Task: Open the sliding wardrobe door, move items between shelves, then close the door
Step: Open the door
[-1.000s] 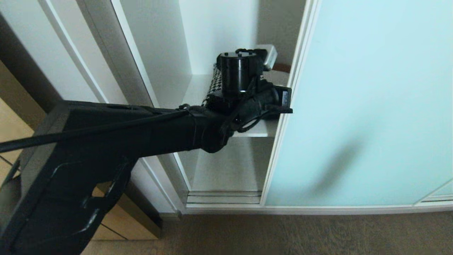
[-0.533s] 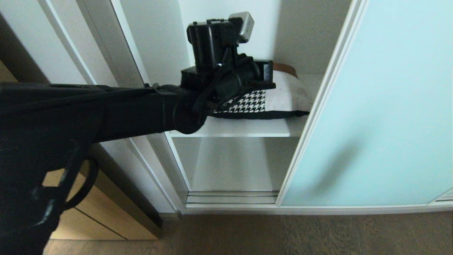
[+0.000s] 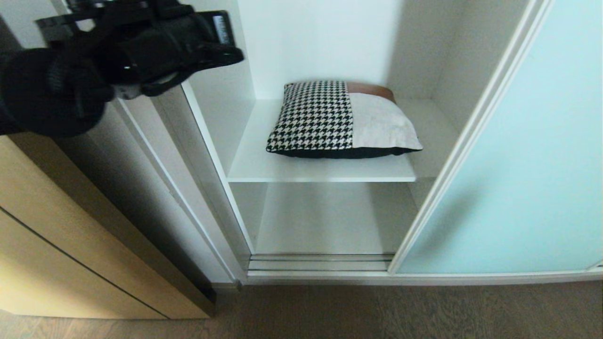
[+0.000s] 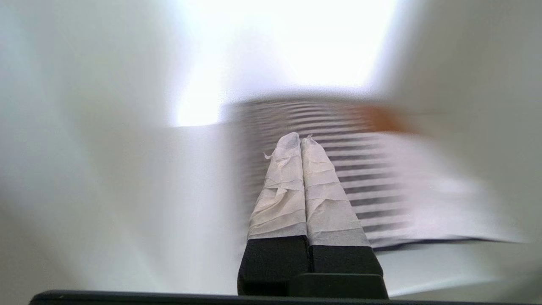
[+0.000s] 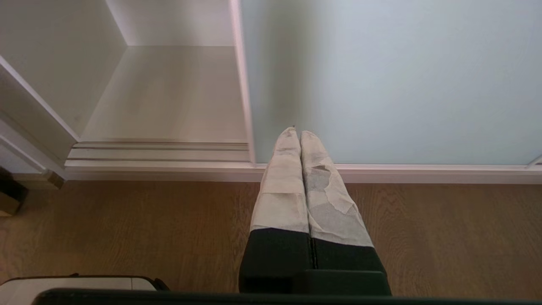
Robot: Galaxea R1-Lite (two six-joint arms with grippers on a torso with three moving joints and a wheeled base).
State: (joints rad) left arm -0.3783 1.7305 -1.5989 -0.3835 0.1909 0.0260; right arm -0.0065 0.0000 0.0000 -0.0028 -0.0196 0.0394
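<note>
Sliding wardrobe door stood slid to the right, frosted aqua panel covering the right part, left bay open. Cushion lay flat on the upper shelf in that bay: houndstooth patch to the left, cream patch to the right, a strip of brown at the back edge, dark underside along the front. It sat roughly mid-shelf, clear of both side walls. Lower shelf beneath it was bare, with the door track running along its front. Left gripper was up high at the left, outside the bay, in front of the wardrobe's left side panel; jaws pressed fully together with nothing between them, taped fingertips pointing toward the cushion but well apart from it. Left wrist view was smeared, so finer detail there I could not tell. Right gripper hung low over the wooden floor, near the door's bottom rail; jaws likewise shut tight and holding nothing. Light wooden cabinet front stood to the left of the wardrobe.
</note>
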